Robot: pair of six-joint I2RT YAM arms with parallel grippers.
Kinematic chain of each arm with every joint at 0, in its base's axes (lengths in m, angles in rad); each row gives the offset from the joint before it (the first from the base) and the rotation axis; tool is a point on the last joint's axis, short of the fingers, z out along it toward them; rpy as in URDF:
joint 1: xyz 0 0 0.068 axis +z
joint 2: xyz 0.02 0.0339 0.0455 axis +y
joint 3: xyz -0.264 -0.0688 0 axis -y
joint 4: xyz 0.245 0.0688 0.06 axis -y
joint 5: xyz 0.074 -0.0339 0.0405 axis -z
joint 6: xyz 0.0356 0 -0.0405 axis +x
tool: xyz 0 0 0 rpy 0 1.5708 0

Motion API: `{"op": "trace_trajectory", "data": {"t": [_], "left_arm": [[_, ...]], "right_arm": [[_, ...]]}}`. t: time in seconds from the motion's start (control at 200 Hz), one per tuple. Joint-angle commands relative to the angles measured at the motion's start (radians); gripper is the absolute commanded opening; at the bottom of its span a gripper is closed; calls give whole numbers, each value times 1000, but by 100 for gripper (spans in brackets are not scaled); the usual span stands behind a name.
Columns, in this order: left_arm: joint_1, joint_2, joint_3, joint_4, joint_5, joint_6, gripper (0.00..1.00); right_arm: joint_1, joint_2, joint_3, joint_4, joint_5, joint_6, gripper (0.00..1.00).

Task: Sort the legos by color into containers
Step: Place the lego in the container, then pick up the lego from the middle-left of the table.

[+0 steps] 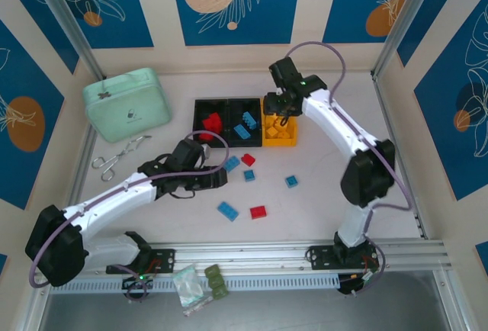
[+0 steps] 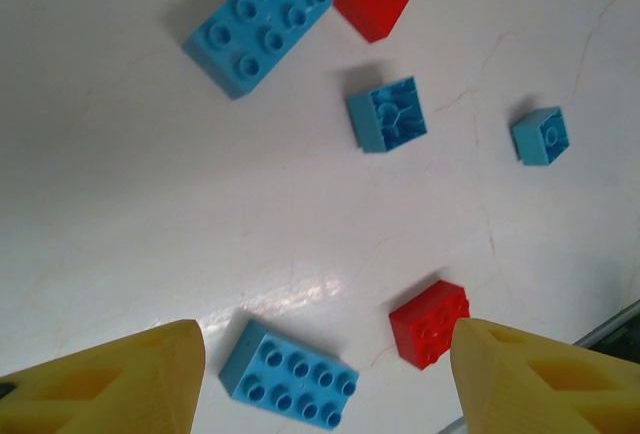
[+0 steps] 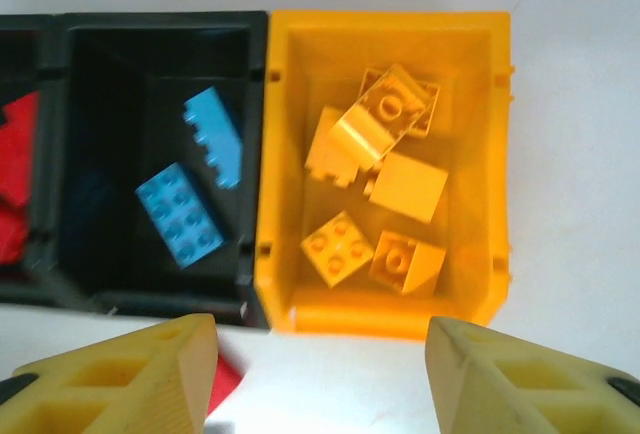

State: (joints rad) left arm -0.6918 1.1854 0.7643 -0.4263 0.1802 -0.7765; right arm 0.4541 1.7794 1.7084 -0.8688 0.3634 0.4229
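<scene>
So, left gripper point(image 2: 325, 344): I see its two yellow fingers point(image 2: 110, 384) wide apart, and nothing is held. It hangs over the loose bricks point(image 1: 249, 175).
Right gripper point(image 3: 320, 332): I see this one wide open too, with nothing in it. It hangs over the yellow bin point(image 3: 470, 44).
Yellow bin: it is the right one of the three joined bins. I count about six yellow bricks point(image 3: 405, 186) heaped inside.
Middle bin point(image 3: 100, 34): black, with two blue bricks point(image 3: 180, 214) in it.
Left bin point(image 1: 200, 110): black, with red bricks point(image 1: 212, 123) in it.
Loose bricks: I count six on the table point(image 1: 320, 209) in front of the bins, four blue and two red.
Under the left gripper: a long blue brick point(image 2: 290, 374) lies below the gap between the fingers. A red brick point(image 2: 430, 322) lies just beside it.
Farther off: a small blue brick point(image 2: 540, 135) sits apart from the rest.
Other things: a mint case point(image 1: 126, 104) and scissors point(image 1: 118, 155) lie on the left. A bag point(image 1: 188, 285) and green blocks point(image 1: 216, 281) lie by the arm bases.
</scene>
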Motion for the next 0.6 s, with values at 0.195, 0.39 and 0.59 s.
{"op": "trace_trajectory", "data": {"t": [0.195, 0.39, 0.59], "left_arm": [[-66, -35, -40, -115, 58, 49, 69], [-134, 4, -45, -145, 51, -14, 74], [-184, 82, -95, -19, 162, -129, 78]], "right_arm": [[13, -314, -406, 113, -157, 63, 58], [20, -510, -647, 129, -214, 126, 59], [-2, -646, -802, 130, -209, 172, 60]]}}
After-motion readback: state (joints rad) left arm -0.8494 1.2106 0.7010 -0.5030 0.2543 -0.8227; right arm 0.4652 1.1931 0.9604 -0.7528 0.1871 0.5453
